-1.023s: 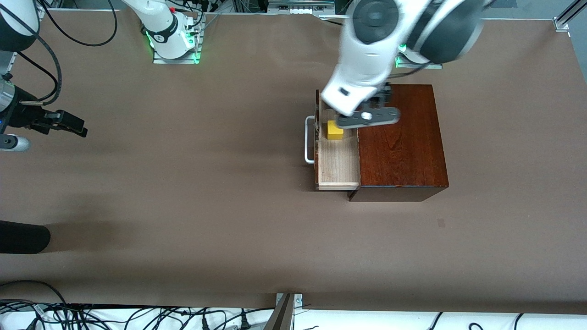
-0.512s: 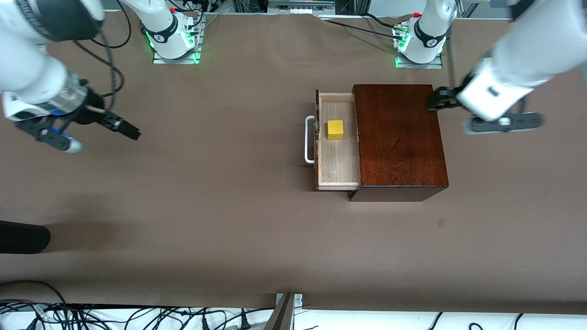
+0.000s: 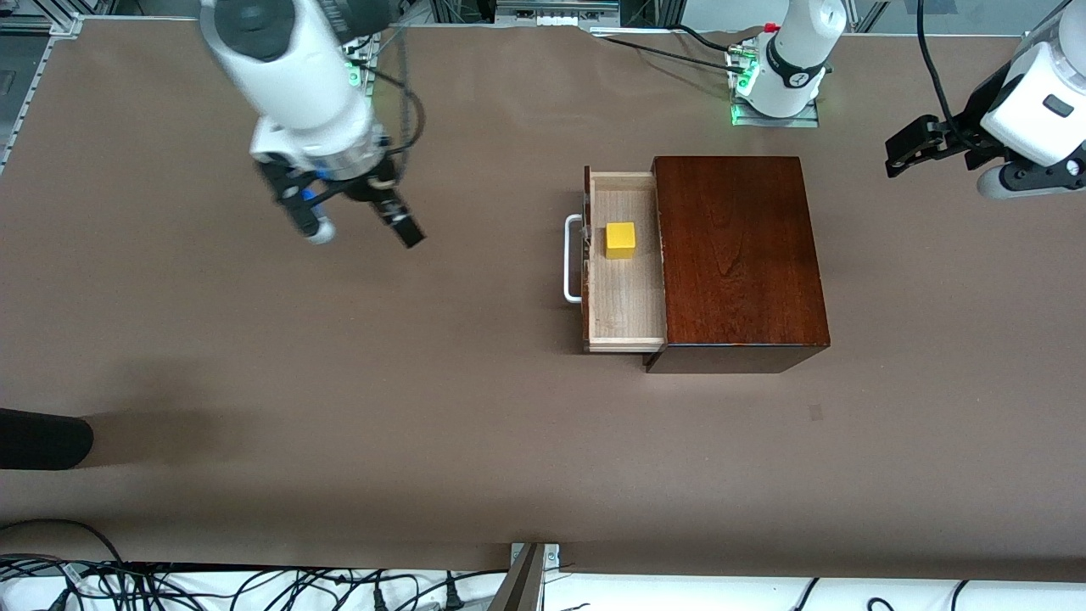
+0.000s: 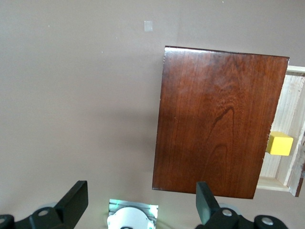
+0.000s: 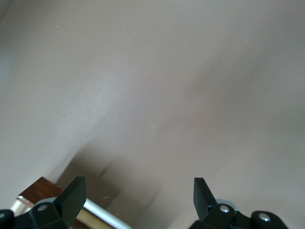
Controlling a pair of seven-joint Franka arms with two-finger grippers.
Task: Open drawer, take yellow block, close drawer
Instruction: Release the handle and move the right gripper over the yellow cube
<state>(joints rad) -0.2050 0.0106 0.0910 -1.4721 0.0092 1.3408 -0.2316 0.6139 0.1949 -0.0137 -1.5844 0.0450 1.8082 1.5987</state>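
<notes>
Front view: the drawer (image 3: 625,260) stands pulled out of the box (image 3: 736,255), handle (image 3: 573,258) at its 9 o'clock, and the yellow block (image 3: 620,240) sits loose on the pale tray floor. The right gripper (image 3: 356,222), jaws wide, hangs over bare worktop (image 3: 475,441); it should come straight down astride the block, clear of the tray walls. The left gripper (image 3: 937,157) waits over the worktop at the box's 2 o'clock.

Left wrist view: jaws wide; the block (image 4: 279,144) shows as a plain bright cube.

Right wrist view: jaws wide, worktop below.
</notes>
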